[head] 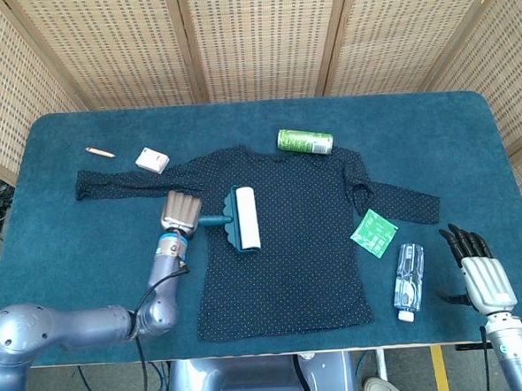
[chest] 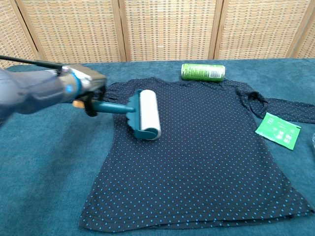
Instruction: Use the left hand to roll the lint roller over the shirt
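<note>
Beside shirt (head: 286, 238), green can (head: 305, 140), label seemingly unreadable.

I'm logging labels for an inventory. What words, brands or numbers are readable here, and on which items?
No text reads clearly in either view.
Green can: label print, too blurred to read.
Green packet: white marks, too small to read.
Small box: red marking, illegible.
Bottle: no readable label.
Lint roller, shirt, pencil: no text visible.
</note>
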